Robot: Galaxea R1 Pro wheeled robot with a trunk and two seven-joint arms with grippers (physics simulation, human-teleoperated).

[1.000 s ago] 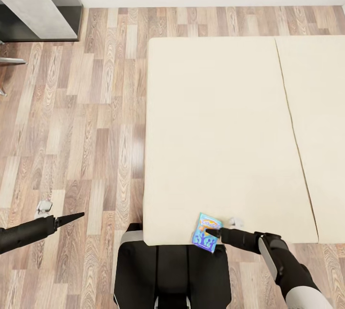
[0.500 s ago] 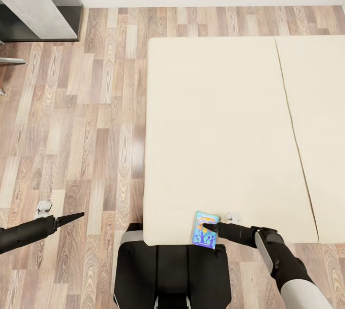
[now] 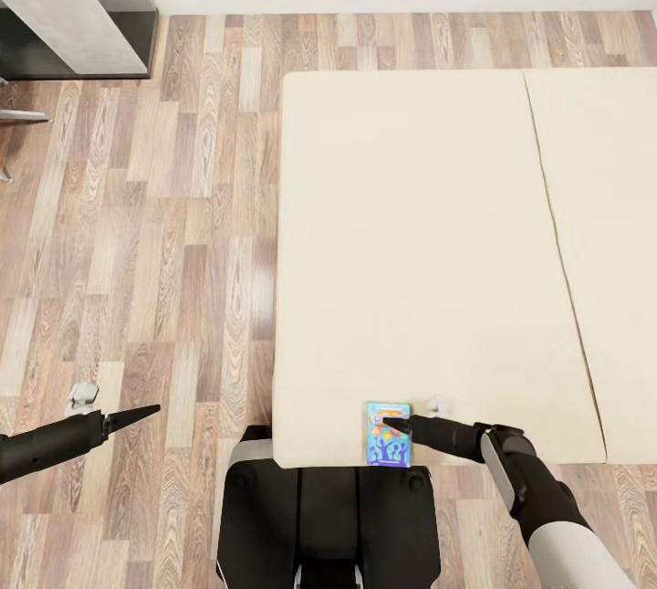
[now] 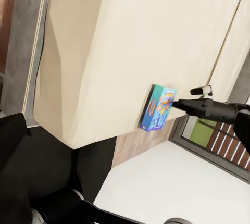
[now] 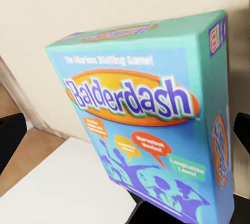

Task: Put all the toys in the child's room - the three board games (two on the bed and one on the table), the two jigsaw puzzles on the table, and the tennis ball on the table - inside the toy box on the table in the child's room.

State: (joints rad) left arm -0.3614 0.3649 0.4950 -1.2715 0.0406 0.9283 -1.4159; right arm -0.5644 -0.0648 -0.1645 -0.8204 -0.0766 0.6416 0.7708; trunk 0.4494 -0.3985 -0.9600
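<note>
A small blue board game with purple lettering lies flat on the beige bed, at its near edge just in front of my trunk. My right gripper reaches in from the right, and its tip rests over the box's top face. In the right wrist view the box sits close ahead, with one dark finger at each side of the picture, apart. The left wrist view shows the box at the bed's near edge with the right gripper against it. My left gripper hangs over the floor, holding nothing.
Wood-plank floor runs along the bed's left side. A dark-grey desk stands at the far left by the white wall. My black base is against the bed's near edge. A seam divides the bed cover on the right.
The blue box has turned from tilted to square with the bed edge and slid slightly left. My right gripper moved left and a little farther in with it. The left arm stayed still.
</note>
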